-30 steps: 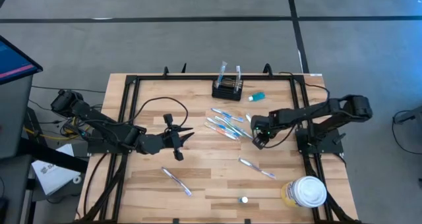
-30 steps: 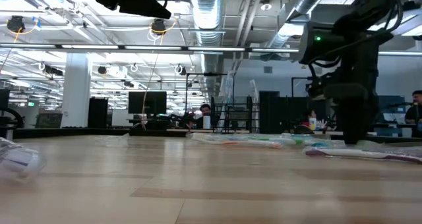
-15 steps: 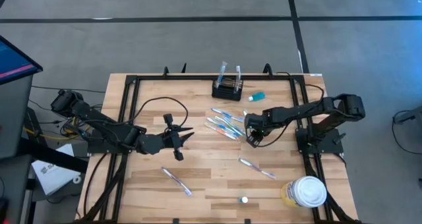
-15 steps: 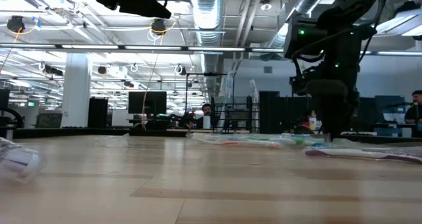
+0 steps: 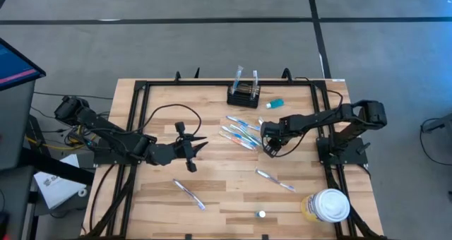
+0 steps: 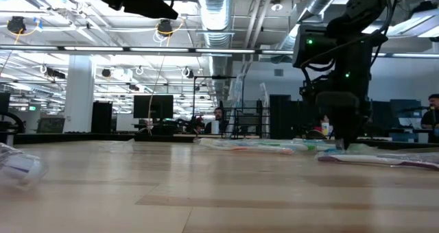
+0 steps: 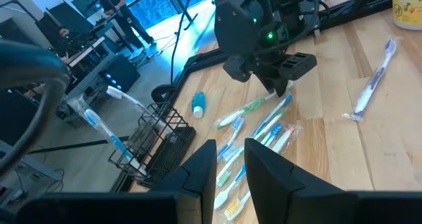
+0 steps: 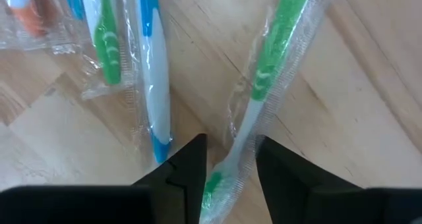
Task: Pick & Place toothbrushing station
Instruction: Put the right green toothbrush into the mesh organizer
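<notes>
The right arm reaches in low over the table, its right gripper [image 8: 227,161] pointing down, fingers parted around a wrapped green toothbrush [image 8: 273,66] without clamping it. Just beside lie more wrapped brushes [image 5: 240,133]. The left gripper [image 5: 196,147] hovers mid-table, slightly parted, empty. Farther off, the toothbrushing station [image 5: 244,95] stands at the far edge.
</notes>
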Controlling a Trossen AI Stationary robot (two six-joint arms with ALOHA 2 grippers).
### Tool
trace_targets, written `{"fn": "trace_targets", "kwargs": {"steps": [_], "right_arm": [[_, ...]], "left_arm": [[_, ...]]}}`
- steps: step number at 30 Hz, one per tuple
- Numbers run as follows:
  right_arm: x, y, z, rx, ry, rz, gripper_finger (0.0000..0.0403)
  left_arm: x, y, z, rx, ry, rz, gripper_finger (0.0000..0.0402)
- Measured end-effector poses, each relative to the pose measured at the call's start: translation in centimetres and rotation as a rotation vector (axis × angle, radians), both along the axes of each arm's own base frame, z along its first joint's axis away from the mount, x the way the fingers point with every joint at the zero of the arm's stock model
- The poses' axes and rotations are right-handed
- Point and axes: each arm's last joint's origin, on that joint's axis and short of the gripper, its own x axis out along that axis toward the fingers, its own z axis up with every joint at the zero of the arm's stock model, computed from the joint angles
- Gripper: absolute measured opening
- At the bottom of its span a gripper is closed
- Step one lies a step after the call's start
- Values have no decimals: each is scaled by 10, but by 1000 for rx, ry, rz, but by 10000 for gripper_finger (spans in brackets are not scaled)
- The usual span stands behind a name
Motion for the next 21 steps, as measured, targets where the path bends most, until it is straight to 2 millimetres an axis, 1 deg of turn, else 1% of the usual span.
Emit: {"fn": "trace_targets", "kwargs": {"steps": [4,12,15,18,21], "right_arm": [[-1,0,1,-1,-2,1,95],[-1,0,1,-1,3,16,33],[-1,0,1,1,6,44,10],[-1,0,1,1,7,48,6],[-3,1,4,6,23,49,11]], "left_arm": [[0,0,0,0,1,0,72],[0,0,0,-7,-1,-4,72],[1,-2,-1,-40,8,-84,72],[3,-2,0,-73,8,-153,72],[5,1,1,-82,3,-156,72]]}}
